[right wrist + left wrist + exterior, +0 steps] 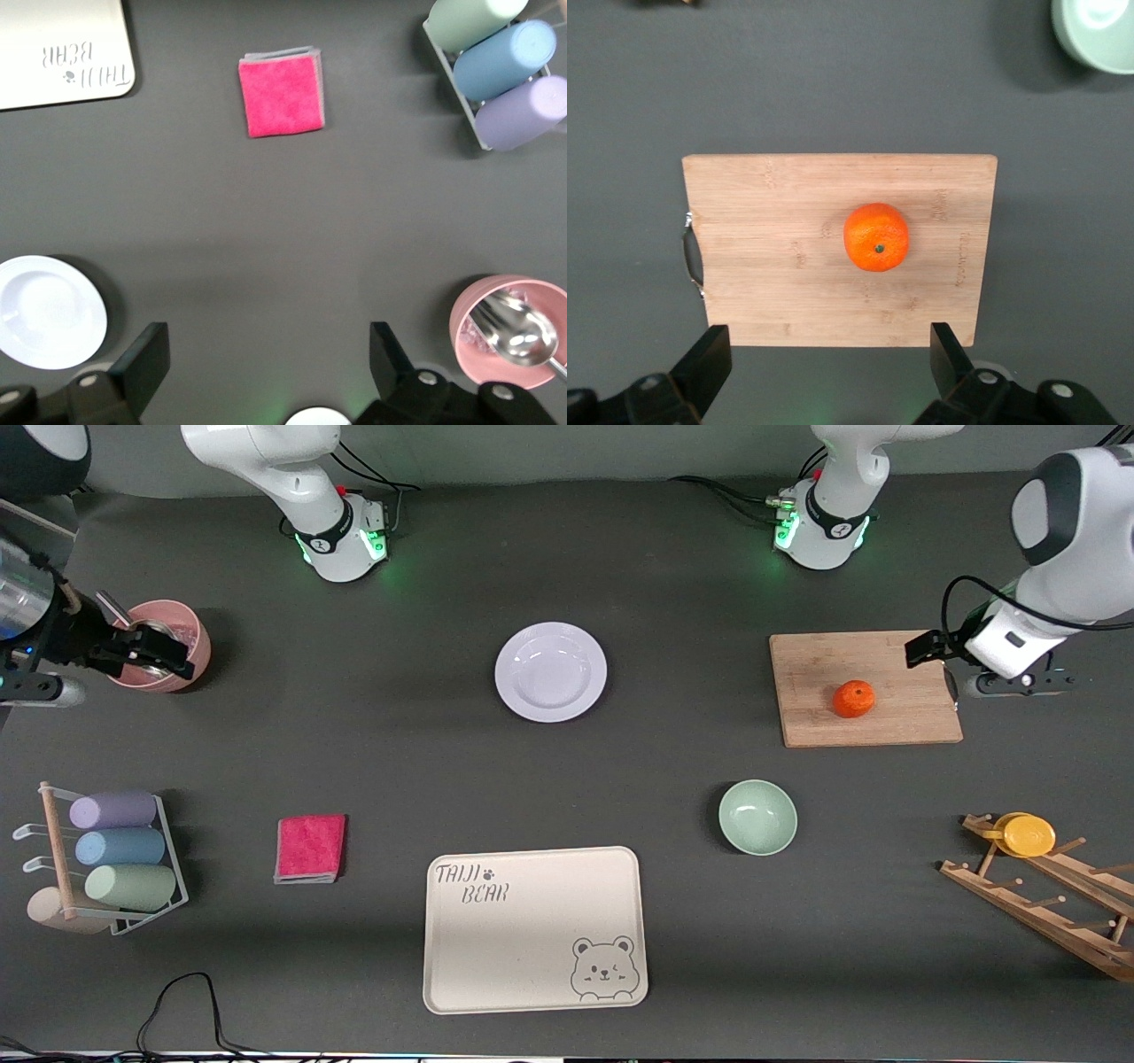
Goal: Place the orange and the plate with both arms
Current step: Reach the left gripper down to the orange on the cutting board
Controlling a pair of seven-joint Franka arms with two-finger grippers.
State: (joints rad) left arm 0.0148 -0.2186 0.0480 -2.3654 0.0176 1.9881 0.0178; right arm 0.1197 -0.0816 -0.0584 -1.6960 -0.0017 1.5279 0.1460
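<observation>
White and glossy, the plate [550, 671] lay alone mid-table toward the robots' edge, while the orange [854, 698] sat near the middle of the bamboo cutting board [864, 688] at the left arm's end; neither was gripped, so I judged you were at the very start, reaching already begun. You had the left gripper [828, 354] hovering over the board's edge and the right gripper [266, 359] over bare table beside the pink cup [162, 645], both with fingers spread wide, so next each needed centring over its target before descending. Only your left wrist view showed the orange's dimpled top and the board's metal handle [694, 257], and only the right wrist view showed the spoon [518, 329] in the cup clearly.
</observation>
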